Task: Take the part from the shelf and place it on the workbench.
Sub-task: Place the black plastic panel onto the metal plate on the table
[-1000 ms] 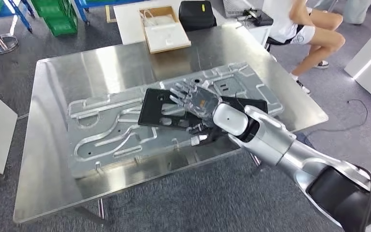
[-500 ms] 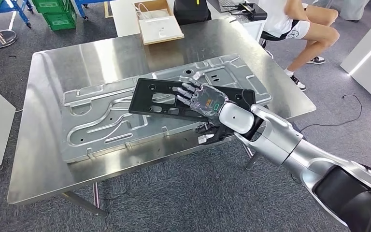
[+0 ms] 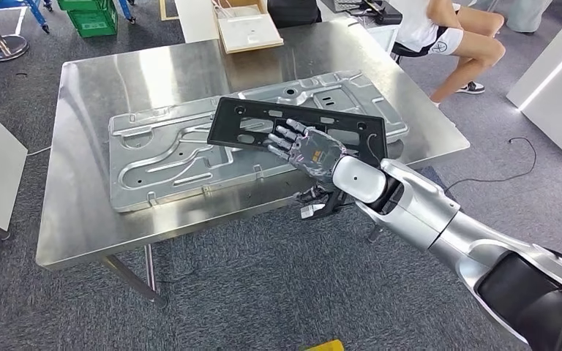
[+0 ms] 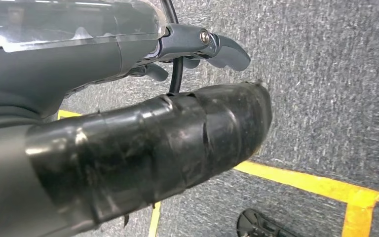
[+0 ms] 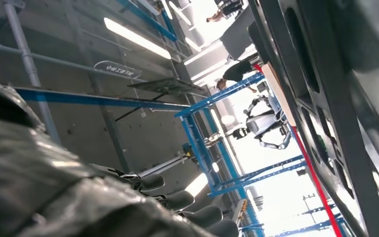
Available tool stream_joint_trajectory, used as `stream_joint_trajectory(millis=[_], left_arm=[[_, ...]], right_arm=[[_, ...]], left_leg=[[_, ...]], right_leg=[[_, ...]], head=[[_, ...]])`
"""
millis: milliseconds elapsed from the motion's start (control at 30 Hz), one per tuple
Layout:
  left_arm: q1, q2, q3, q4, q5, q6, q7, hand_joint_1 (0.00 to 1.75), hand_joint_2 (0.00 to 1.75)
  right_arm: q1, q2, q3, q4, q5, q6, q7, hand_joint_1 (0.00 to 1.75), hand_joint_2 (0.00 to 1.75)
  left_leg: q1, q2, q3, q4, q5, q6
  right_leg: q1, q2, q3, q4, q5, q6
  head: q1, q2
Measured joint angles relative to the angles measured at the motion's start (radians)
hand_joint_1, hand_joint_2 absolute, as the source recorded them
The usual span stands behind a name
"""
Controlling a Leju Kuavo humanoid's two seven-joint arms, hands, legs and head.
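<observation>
Here the right hand (image 3: 309, 152) had let go of the black part (image 3: 263, 124) on the metal panel (image 3: 161, 157) on the table (image 3: 80, 80), fingers spread over it. The left hand (image 4: 197, 47) hung over carpet; its grip was unclear.

Bright, even overhead light; head view sharp.
Glare streaks on the steel workbench (image 3: 95, 80), soft shadow beneath it; right wrist view blown out by ceiling lights (image 5: 131, 37), foreground blurred.
</observation>
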Motion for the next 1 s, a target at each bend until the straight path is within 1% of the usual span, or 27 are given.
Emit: stream_joint_trajectory(millis=[33,67,133,167,200,233,267,300,333,367,400,433,467,500,533,567,600,633,667,700,733,767,800,833,900,967,1000], left_arm=[[0.000,-0.001,0.000,0.000,0.000,0.000,0.000,0.00,0.00],[0.000,-0.001,0.000,0.000,0.000,0.000,0.000,0.00,0.00],[0.001,-0.001,0.000,0.000,0.001,0.000,0.001,0.00,0.00],[0.002,0.000,0.000,0.000,0.001,-0.001,0.001,0.00,0.00],[0.003,0.000,0.000,0.000,0.001,-0.003,0.002,0.00,0.00],[0.003,0.001,0.000,0.000,0.001,-0.006,0.002,0.00,0.00],[0.003,0.001,0.000,0.000,0.000,-0.012,0.003,0.00,0.00],[0.003,0.002,0.000,0.000,0.000,-0.017,0.003,0.00,0.00],[0.003,0.003,0.000,0.000,0.000,-0.022,0.004,0.00,0.00],[0.003,0.005,0.000,0.000,0.000,-0.026,0.005,0.00,0.00],[0.003,0.007,0.000,0.000,0.000,-0.029,0.007,0.00,0.00],[0.003,0.009,0.000,0.000,0.000,-0.032,0.009,0.00,0.00],[0.002,0.011,0.000,0.000,0.000,-0.034,0.010,0.00,0.00],[0.001,0.012,0.000,0.000,0.000,-0.036,0.012,0.00,0.00],[0.000,0.012,0.000,0.000,0.000,-0.036,0.013,0.00,0.00],[-0.001,0.012,0.000,0.000,0.000,-0.036,0.014,0.00,0.00],[0.000,0.012,0.000,0.000,0.000,-0.037,0.015,0.00,0.00],[0.001,0.012,0.000,0.000,0.000,-0.037,0.017,0.00,0.00],[0.001,0.012,0.000,0.000,0.000,-0.037,0.019,0.00,0.00],[0.000,0.012,0.000,0.000,0.000,-0.037,0.020,0.00,0.00],[0.000,0.012,0.000,0.000,0.000,-0.037,0.021,0.00,0.00],[-0.001,0.012,0.000,0.000,0.000,-0.037,0.021,0.00,0.00],[-0.001,0.012,0.000,0.000,0.000,-0.037,0.022,0.00,0.00],[0.000,0.012,0.000,0.000,0.000,-0.037,0.022,0.00,0.00],[0.000,0.012,0.000,0.000,0.000,-0.037,0.022,0.00,0.00],[0.000,0.013,0.001,0.000,-0.001,-0.037,0.022,0.00,0.00],[0.000,0.014,0.001,0.000,-0.001,-0.038,0.021,0.00,0.00]], right_arm=[[-0.002,-0.001,0.000,-0.001,0.000,0.000,0.000,0.00,0.00],[-0.003,-0.002,0.000,-0.002,0.000,0.001,-0.001,0.00,0.00],[-0.005,-0.003,0.000,-0.005,-0.002,0.003,-0.005,0.00,0.00],[-0.005,-0.003,0.000,-0.006,-0.003,0.004,-0.008,0.00,0.00],[-0.006,-0.003,0.000,-0.008,-0.004,0.004,-0.011,0.00,0.00],[-0.007,-0.003,0.000,-0.010,-0.006,0.005,-0.013,0.00,0.00],[-0.007,-0.003,0.000,-0.012,-0.008,0.008,-0.014,0.00,0.00],[-0.007,-0.003,0.000,-0.014,-0.011,0.011,-0.015,0.00,0.00],[-0.007,-0.004,0.000,-0.016,-0.015,0.014,-0.016,0.00,0.00],[-0.007,-0.005,0.000,-0.017,-0.019,0.019,-0.018,0.00,0.00],[-0.008,-0.006,0.000,-0.019,-0.023,0.023,-0.021,0.00,0.00],[-0.008,-0.009,0.000,-0.022,-0.027,0.027,-0.024,0.00,0.00],[-0.010,-0.012,0.000,-0.025,-0.031,0.030,-0.027,0.00,0.00],[-0.013,-0.015,0.000,-0.029,-0.034,0.032,-0.030,0.00,0.00],[-0.015,-0.019,0.000,-0.032,-0.037,0.034,-0.031,0.00,0.00],[-0.019,-0.022,0.000,-0.036,-0.040,0.034,-0.032,0.00,0.00],[-0.022,-0.025,0.001,-0.040,-0.043,0.036,-0.033,0.00,0.00],[-0.025,-0.028,0.001,-0.043,-0.047,0.037,-0.034,0.00,0.00],[-0.028,-0.032,0.002,-0.046,-0.051,0.039,-0.035,0.00,0.00],[-0.031,-0.037,0.003,-0.048,-0.055,0.041,-0.037,0.00,0.00],[-0.033,-0.042,0.003,-0.050,-0.057,0.043,-0.037,0.00,0.00],[-0.036,-0.047,0.003,-0.053,-0.059,0.045,-0.038,0.00,0.00],[-0.038,-0.050,0.004,-0.054,-0.060,0.046,-0.038,0.00,0.00],[-0.040,-0.051,0.004,-0.056,-0.060,0.047,-0.038,0.00,0.00],[-0.041,-0.052,0.004,-0.057,-0.061,0.047,-0.038,0.00,0.00],[-0.041,-0.053,0.004,-0.058,-0.064,0.047,-0.040,0.00,0.00],[-0.042,-0.055,0.005,-0.058,-0.067,0.047,-0.042,0.00,0.00]], left_leg=[[0.000,0.000,-0.003,0.001,0.007,-0.006],[0.001,0.000,-0.004,-0.001,0.015,-0.012],[0.003,-0.002,-0.006,-0.005,0.026,-0.023],[0.003,-0.003,-0.013,0.002,0.013,-0.029],[0.003,-0.004,-0.023,0.025,-0.018,-0.034],[0.005,-0.006,-0.037,0.067,-0.066,-0.038],[0.007,-0.006,-0.054,0.127,-0.120,-0.042],[0.010,-0.006,-0.068,0.192,-0.162,-0.047],[0.013,-0.006,-0.075,0.248,-0.185,-0.051],[0.016,-0.006,-0.069,0.281,-0.184,-0.055],[0.019,-0.005,-0.047,0.278,-0.163,-0.058],[0.022,-0.005,-0.009,0.243,-0.136,-0.060],[0.024,-0.005,0.042,0.179,-0.121,-0.061],[0.024,-0.006,0.095,0.104,-0.122,-0.061],[0.022,-0.009,0.132,0.048,-0.131,-0.057],[0.019,-0.011,0.153,0.011,-0.143,-0.051],[0.014,-0.013,0.157,-0.002,-0.146,-0.043],[0.013,-0.014,0.150,0.000,-0.139,-0.033],[0.013,-0.012,0.144,-0.003,-0.129,-0.023],[0.013,-0.010,0.135,-0.006,-0.116,-0.012],[0.014,-0.008,0.123,-0.010,-0.101,-0.003],[0.014,-0.007,0.110,-0.011,-0.087,0.003],[0.014,-0.007,0.099,-0.012,-0.078,0.006],[0.013,-0.006,0.092,-0.011,-0.073,0.007],[0.013,-0.006,0.088,-0.011,-0.069,0.008],[0.009,-0.005,0.072,-0.010,-0.058,0.009],[0.003,-0.005,0.053,-0.008,-0.045,0.011]], right_leg=[[0.004,0.000,0.023,-0.039,-0.008,-0.006],[0.008,0.000,0.028,-0.054,-0.011,-0.012],[0.007,-0.002,0.020,-0.062,0.008,-0.025],[0.004,-0.004,0.013,-0.068,0.021,-0.034],[0.000,-0.006,0.004,-0.074,0.035,-0.042],[-0.004,-0.008,-0.008,-0.079,0.049,-0.047],[-0.004,-0.008,-0.022,-0.080,0.062,-0.051],[-0.004,-0.008,-0.038,-0.079,0.074,-0.051],[-0.005,-0.009,-0.055,-0.077,0.087,-0.049],[-0.006,-0.009,-0.073,-0.074,0.098,-0.046],[-0.008,-0.010,-0.090,-0.070,0.109,-0.043],[-0.010,-0.010,-0.108,-0.065,0.119,-0.038],[-0.012,-0.009,-0.123,-0.058,0.127,-0.032],[-0.013,-0.009,-0.137,-0.050,0.134,-0.024],[-0.013,-0.009,-0.144,-0.045,0.141,-0.017],[-0.013,-0.010,-0.149,-0.041,0.148,-0.009],[-0.013,-0.010,-0.150,-0.043,0.157,-0.001],[-0.013,-0.011,-0.149,-0.048,0.167,0.006],[-0.015,-0.010,-0.152,-0.049,0.170,0.013],[-0.017,-0.009,-0.159,-0.041,0.153,0.018],[-0.018,-0.008,-0.170,-0.014,0.117,0.022],[-0.019,-0.007,-0.184,0.025,0.070,0.024],[-0.018,-0.006,-0.195,0.062,0.028,0.026],[-0.017,-0.006,-0.202,0.090,0.003,0.027],[-0.017,-0.005,-0.207,0.110,-0.011,0.028],[-0.016,-0.005,-0.216,0.176,-0.042,0.028],[-0.014,-0.005,-0.204,0.204,-0.039,0.023]], head=[[0.000,0.000],[0.000,0.000],[0.001,0.000],[0.000,0.000],[0.000,0.000],[0.000,0.000],[0.000,0.000],[0.000,0.000],[0.000,0.000],[0.000,0.000],[0.000,0.000],[0.000,0.000],[0.000,0.000],[0.000,0.000],[0.000,0.000],[0.001,0.000],[0.001,0.000],[0.002,0.000],[0.002,0.000],[0.001,0.000],[0.002,0.000],[0.002,0.000],[0.002,0.000],[0.002,0.000],[0.002,0.000],[0.002,0.000],[0.002,0.000]])
